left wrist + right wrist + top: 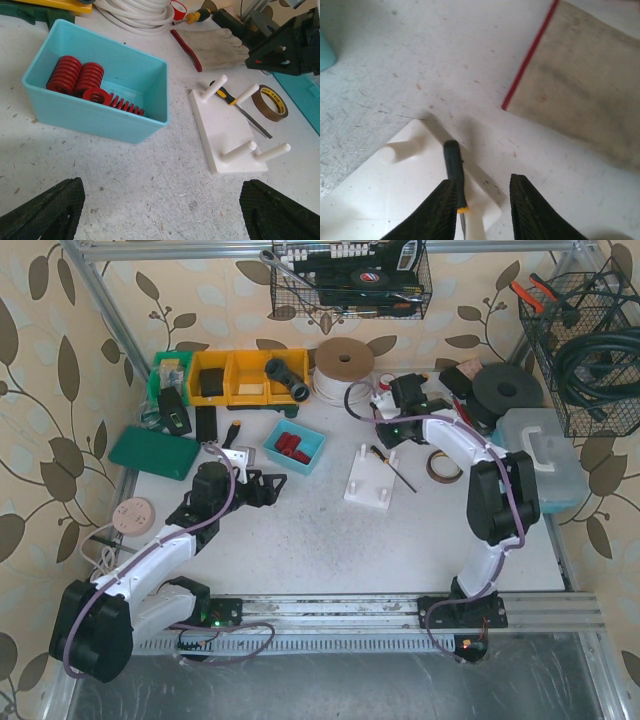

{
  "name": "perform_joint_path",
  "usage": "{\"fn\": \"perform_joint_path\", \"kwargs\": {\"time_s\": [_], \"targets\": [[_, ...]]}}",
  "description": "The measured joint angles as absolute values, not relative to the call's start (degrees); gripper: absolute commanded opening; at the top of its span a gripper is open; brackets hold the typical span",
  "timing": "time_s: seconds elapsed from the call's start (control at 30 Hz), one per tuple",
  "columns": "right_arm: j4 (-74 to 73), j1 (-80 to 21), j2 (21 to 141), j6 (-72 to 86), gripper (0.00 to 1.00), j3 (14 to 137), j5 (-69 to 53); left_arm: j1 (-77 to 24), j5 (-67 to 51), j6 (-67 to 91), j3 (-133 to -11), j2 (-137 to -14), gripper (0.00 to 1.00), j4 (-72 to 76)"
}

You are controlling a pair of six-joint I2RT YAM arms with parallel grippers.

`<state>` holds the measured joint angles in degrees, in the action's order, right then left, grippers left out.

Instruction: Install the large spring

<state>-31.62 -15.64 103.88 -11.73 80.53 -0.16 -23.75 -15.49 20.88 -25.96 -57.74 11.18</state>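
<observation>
Left gripper: the left gripper [160,212] hovers low over the table, jaws set wide apart and empty.
Right gripper: the right gripper [484,182] hangs over the far corner of the peg board [225,130], fingers a narrow gap apart with nothing between them. A screwdriver [453,167] lies beneath, its handle passing under one finger. A glove [580,85] lies just beyond.
Spring location: two large springs [65,75] sit side by side at the left end of the teal bin [95,117], touching each other. A thin spring [117,101] lies along the bin floor just beside them.
Spring axis: the large springs lie on their sides, showing their ribbed sides to the left wrist camera.
Key relation: the bin lies ahead and to the left of the left gripper, near it. The peg board lies ahead and to the right, with its four pegs bare.
Nearer arm: the left. The right gripper is on the far side of the board from the bin.
Step in hand: judged as the right gripper's approach to pick the screwdriver; no large spring is installed yet.
Next move calls for: lowering the right gripper to the screwdriver, then closing on its handle.
Risk: the neighbouring peg crowds the finger path.
</observation>
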Motion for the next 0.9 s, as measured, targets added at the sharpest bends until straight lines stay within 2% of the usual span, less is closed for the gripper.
{"fn": "perform_joint_path", "kwargs": {"time_s": [0.1, 0.37, 0.9], "targets": [[-33.32, -16.43, 106.45, -14.48, 0.36, 83.15, -1.8, -23.75, -15.51, 20.88, -25.96, -57.74, 0.87, 11.31], [-37.23, -17.56, 112.99, -19.16, 0.35, 86.08, -2.94, -23.75, -15.59, 20.88, -25.96, -57.76, 0.87, 11.79], [-38.37, -17.63, 116.99, -22.2, 0.31, 88.42, -2.31, -23.75, -15.53, 20.88, -25.96, -57.76, 0.87, 11.73]]}}
